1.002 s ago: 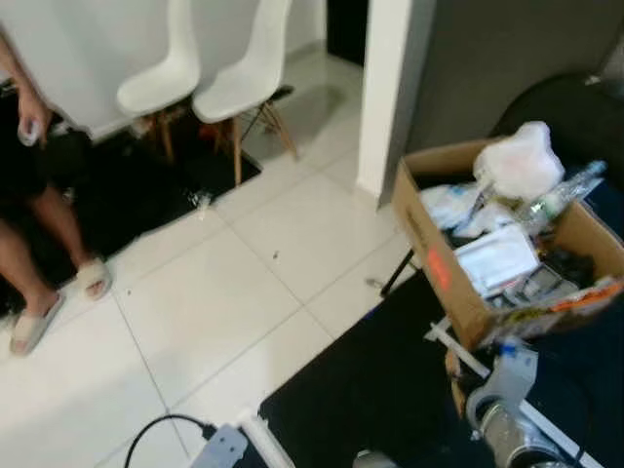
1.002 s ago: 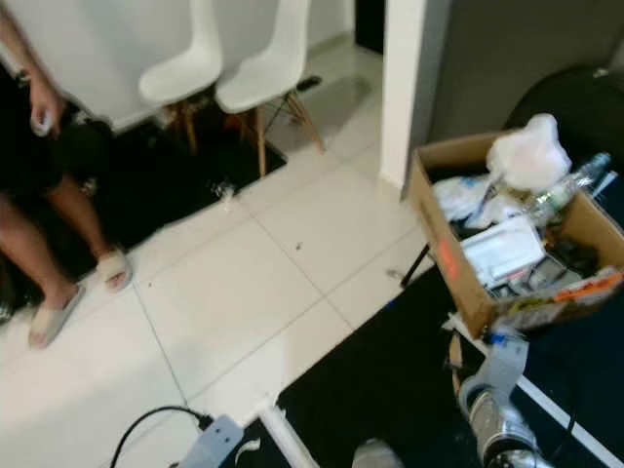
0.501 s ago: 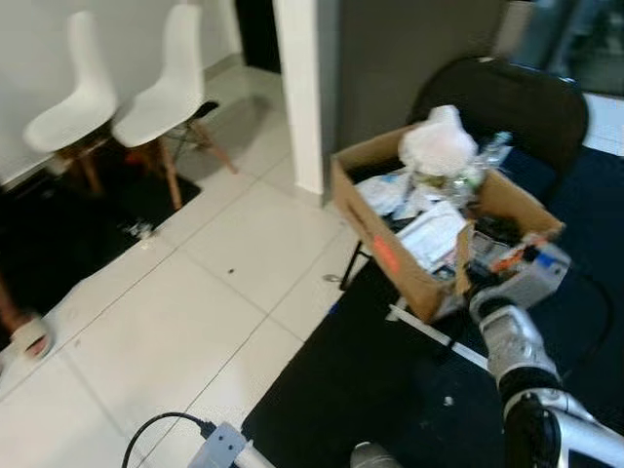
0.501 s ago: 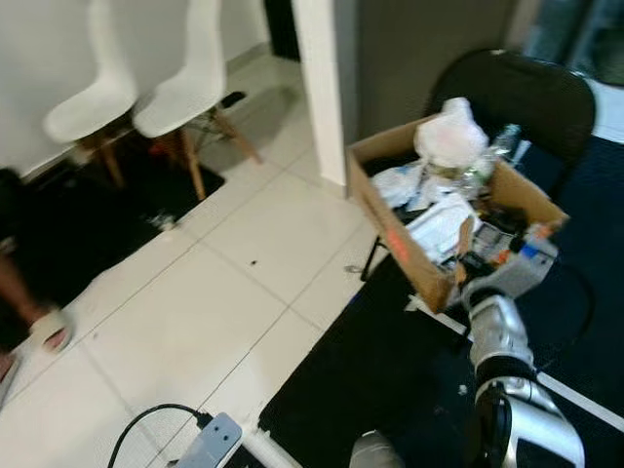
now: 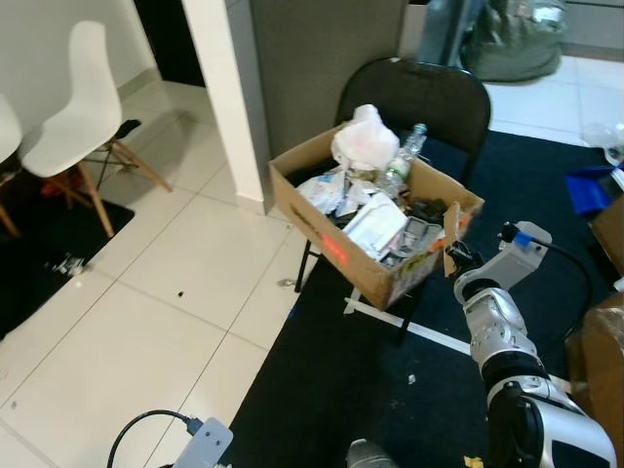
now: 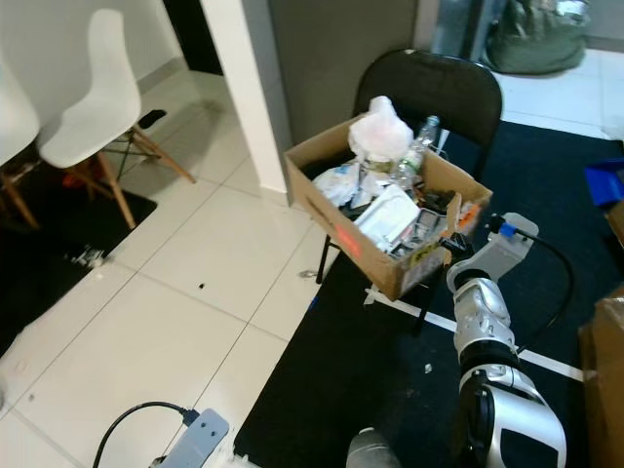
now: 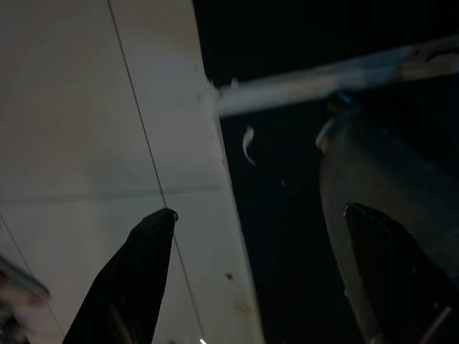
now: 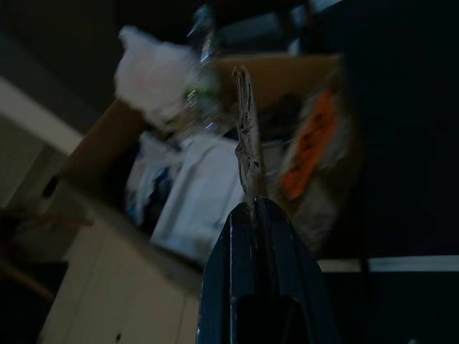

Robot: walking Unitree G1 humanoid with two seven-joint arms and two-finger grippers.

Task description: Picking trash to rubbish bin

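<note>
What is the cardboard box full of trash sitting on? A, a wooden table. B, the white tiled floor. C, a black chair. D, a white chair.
C: the cardboard box rests on the seat of the black chair, whose dark backrest rises behind it and whose legs reach down to the floor beneath it, while the right tool holds a flat scrap of cardboard beside the box.
</note>
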